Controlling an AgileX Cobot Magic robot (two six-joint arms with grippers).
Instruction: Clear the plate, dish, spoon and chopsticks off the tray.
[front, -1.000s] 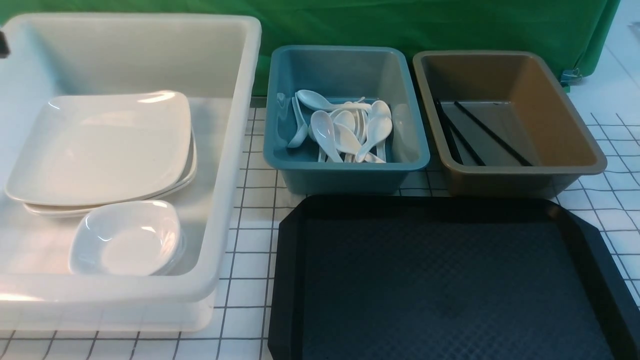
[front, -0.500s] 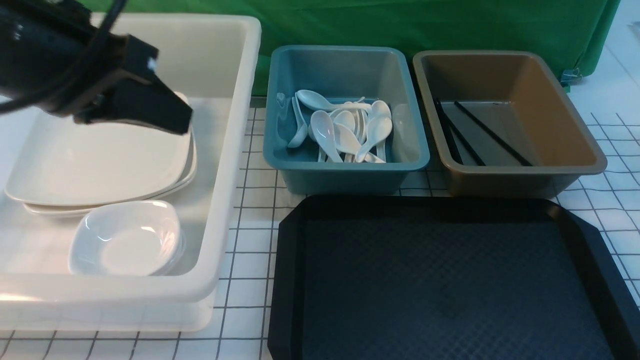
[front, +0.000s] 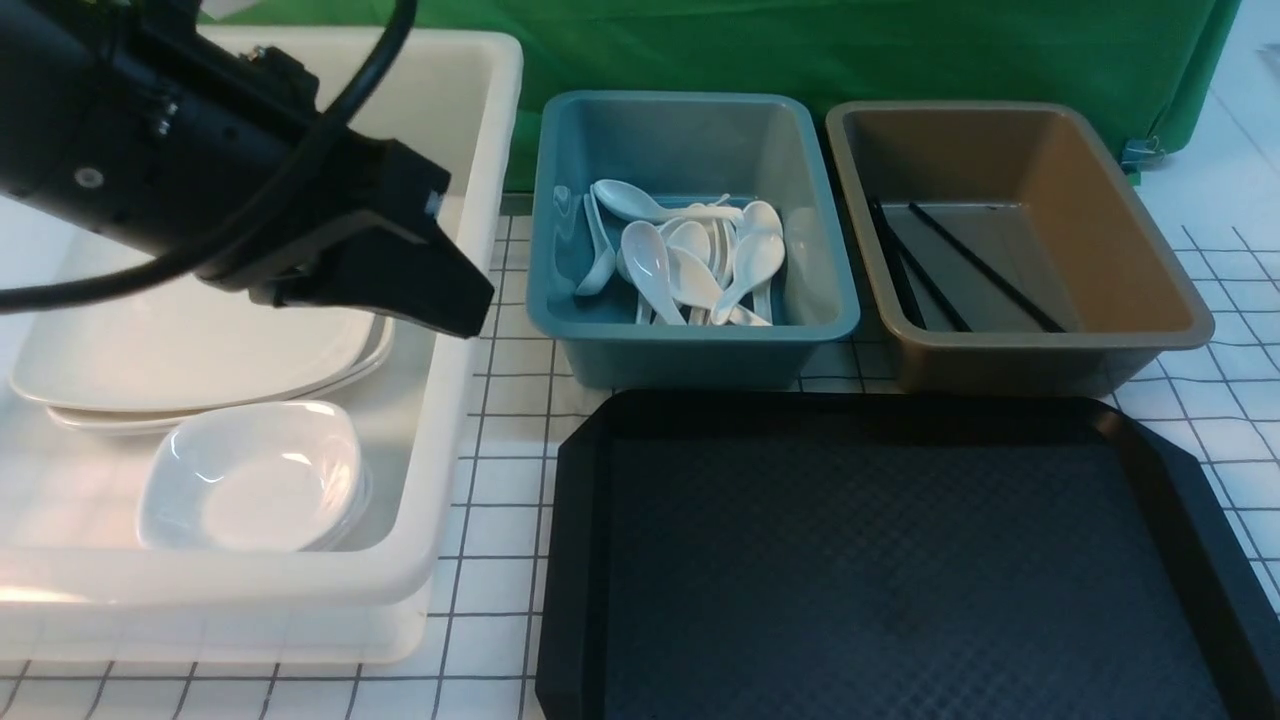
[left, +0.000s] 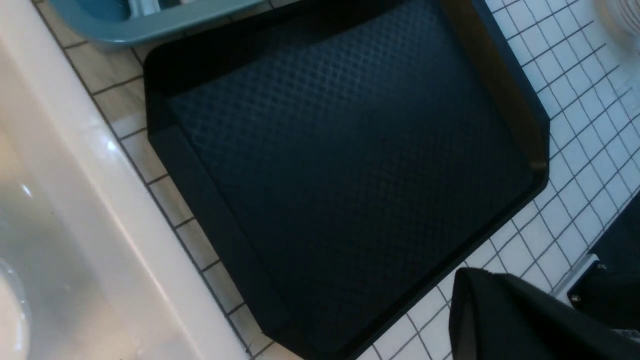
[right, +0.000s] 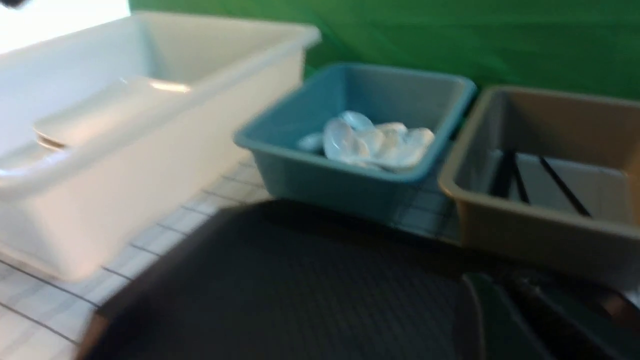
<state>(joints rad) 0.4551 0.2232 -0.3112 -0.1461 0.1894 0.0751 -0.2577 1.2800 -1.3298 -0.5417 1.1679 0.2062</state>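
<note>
**A:** The tray (front: 900, 560) is seen lying bare on the gridded tabletop (front: 500, 480), nearest the robot, with nothing resting on its patterned surface.

**B:** And the tableware is found in the tubs behind and beside it. The plate (front: 200, 340) is stacked on another like it inside the white tub (front: 430, 500) on the left, and the dish (front: 250, 480) is set just in front of that stack, in the tub's near part.

**A:** The spoons (front: 690, 265) are heaped in the teal tub (front: 690, 350), straight behind the tray. The chopsticks (front: 985, 268) are laid slantwise on the floor of the brown tub (front: 1130, 250), to the right of the teal one.

**B:** Now the arms. The left gripper (front: 455, 300) is held above the white tub's right-hand rim, partly masking the plate. Its jaws are pressed together, and nothing is pinched between them.

**A:** From the left wrist, the tray is looked down on, with a black finger showing at the frame's edge above the gridded tabletop.

**B:** The right gripper (right: 505, 300) is caught only in its own wrist view, held well above the tray's near side. That picture is blurred, so it cannot be told whether the jaws are spread or pressed together. No object is made out in them.

**A:** A green cloth (front: 800, 50) is hung behind all three tubs.
</note>
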